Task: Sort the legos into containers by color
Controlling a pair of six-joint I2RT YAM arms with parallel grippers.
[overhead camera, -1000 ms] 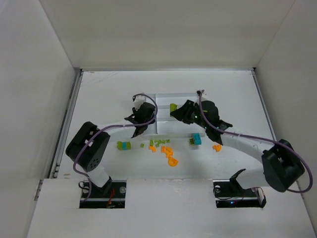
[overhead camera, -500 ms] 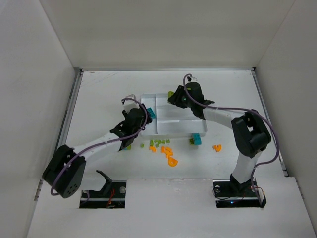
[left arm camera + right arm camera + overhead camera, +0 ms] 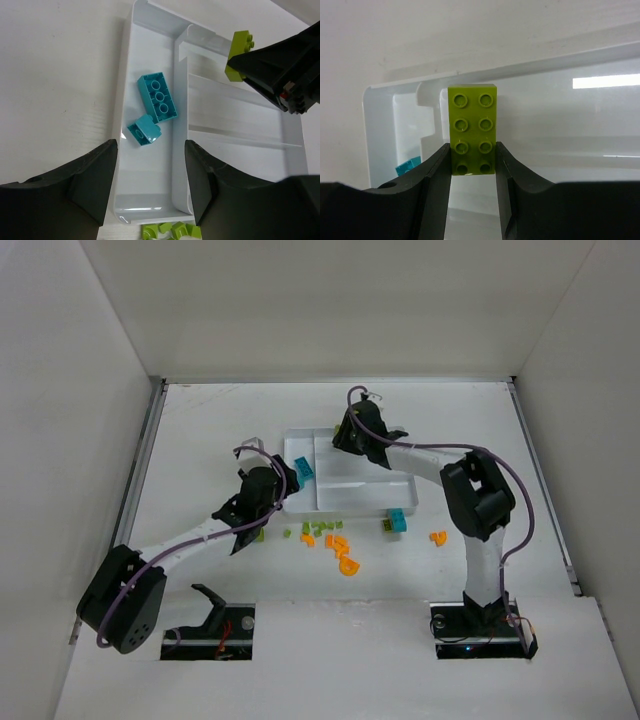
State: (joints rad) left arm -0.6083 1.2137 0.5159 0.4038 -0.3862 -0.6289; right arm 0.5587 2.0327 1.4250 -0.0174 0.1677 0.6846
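The white tray (image 3: 362, 486) lies mid-table. Its narrow crosswise section (image 3: 122, 100) holds two teal bricks (image 3: 158, 96), which also show from above (image 3: 303, 468). My left gripper (image 3: 280, 483) hangs open and empty over the near end of that section (image 3: 150, 192). My right gripper (image 3: 346, 433) is over the tray's far edge, shut on a lime green brick (image 3: 472, 130), which also shows in the left wrist view (image 3: 239, 48). Below the brick in the right wrist view are the tray's (image 3: 545, 62) long sections.
Loose bricks lie on the table in front of the tray: several lime green ones (image 3: 320, 530), orange ones (image 3: 340, 552), a teal and green pair (image 3: 396, 522), one orange piece (image 3: 438, 537). A green brick (image 3: 258, 534) lies under the left arm.
My right gripper has carried the lime green brick from over the tray's middle to its far edge. My left gripper has risen and drawn back a little toward the near left, uncovering the tray and teal bricks.
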